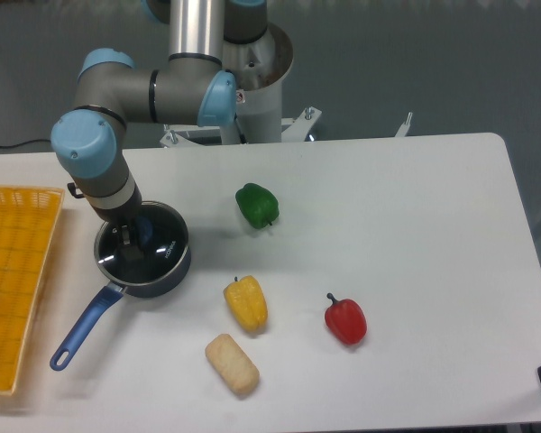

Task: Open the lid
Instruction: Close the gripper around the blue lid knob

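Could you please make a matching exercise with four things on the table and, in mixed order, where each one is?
Things:
1. green pepper
2. red pepper
3. lid
4. bread roll

Places:
A. on the saucepan, under the gripper
B. nearest the front edge, below the yellow pepper
C. farthest right of the foods
D. toward the back, right of the saucepan

Pairs: 1-D, 2-C, 3-A, 4-B

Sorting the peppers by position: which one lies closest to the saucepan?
The yellow pepper, just right of the saucepan. The green pepper sits slightly farther up; the red pepper is farthest right.
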